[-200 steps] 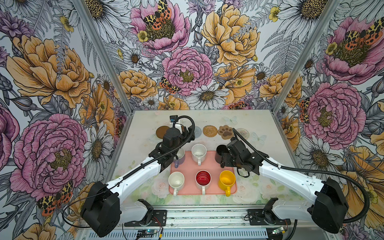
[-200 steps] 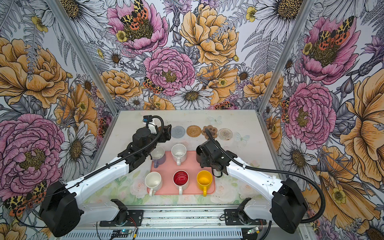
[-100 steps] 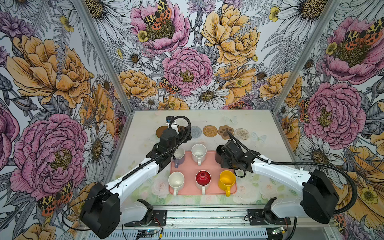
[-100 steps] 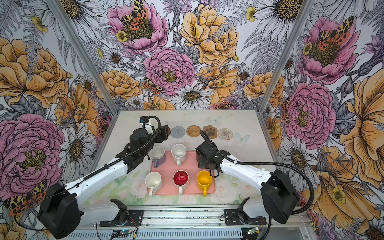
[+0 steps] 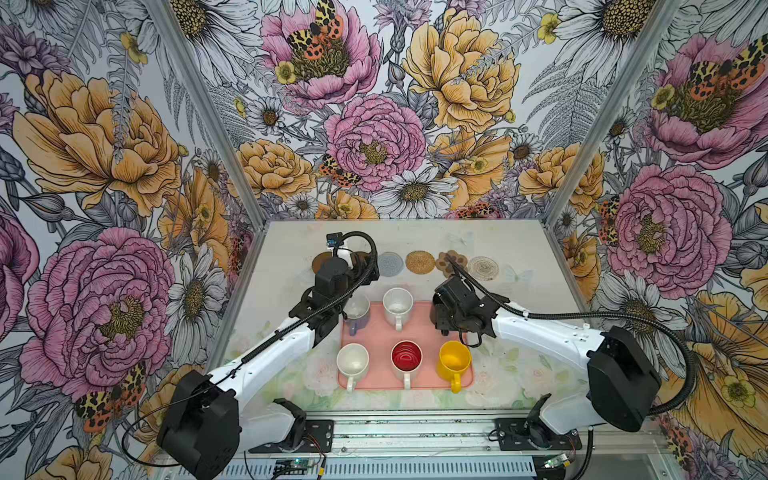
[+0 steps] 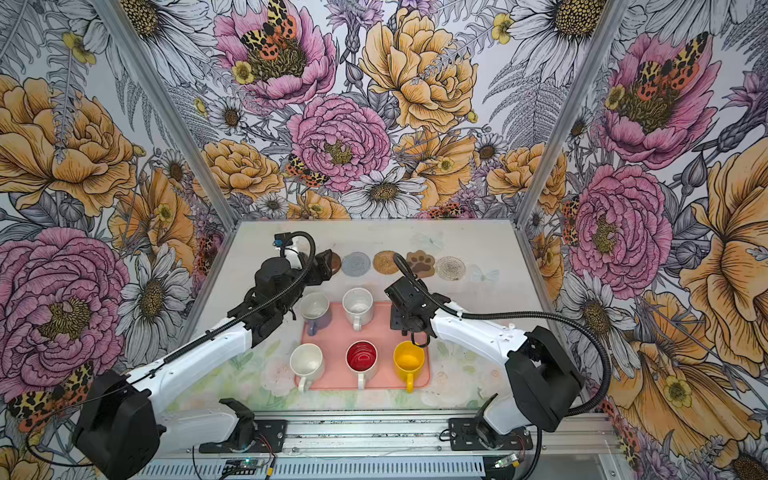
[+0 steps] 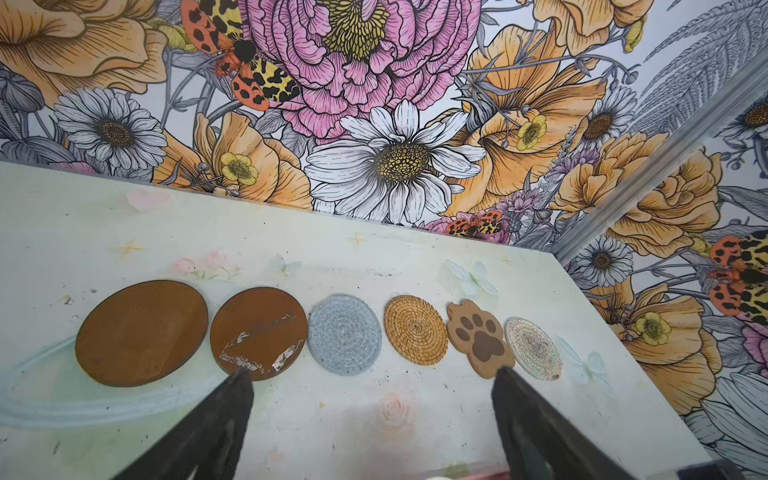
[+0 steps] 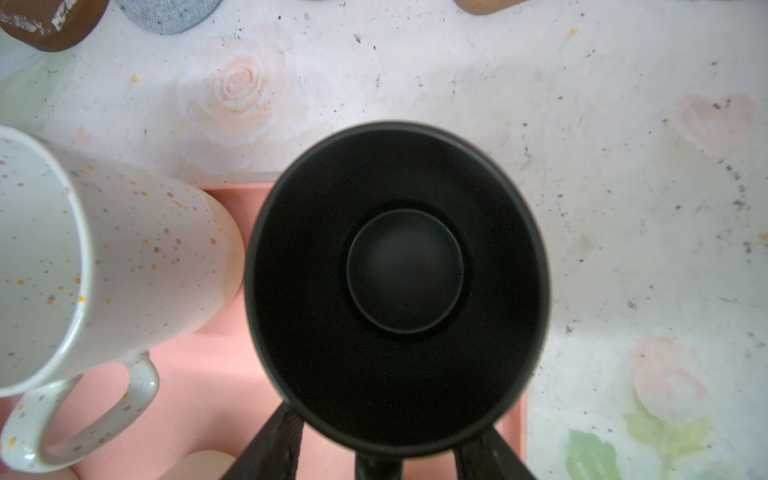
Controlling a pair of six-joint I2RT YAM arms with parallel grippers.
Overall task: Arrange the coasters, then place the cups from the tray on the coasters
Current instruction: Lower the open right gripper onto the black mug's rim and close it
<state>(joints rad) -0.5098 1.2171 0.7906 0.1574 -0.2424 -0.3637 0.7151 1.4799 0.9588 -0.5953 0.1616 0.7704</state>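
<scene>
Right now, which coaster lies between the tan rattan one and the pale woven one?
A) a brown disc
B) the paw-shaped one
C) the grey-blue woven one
B: in the row, the paw-shaped coaster lies between the tan rattan coaster and the pale woven coaster.

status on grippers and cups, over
Left gripper open, empty, near coasters. Right gripper open, straddling handle of black mug at tray corner. Coasters all bare. Speckled mug close beside black mug.

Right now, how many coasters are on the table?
6, all in one row at the far side of the table: brown disc, scuffed brown disc, grey-blue woven round, tan rattan round, brown paw, pale woven round. None seems hidden.
</scene>
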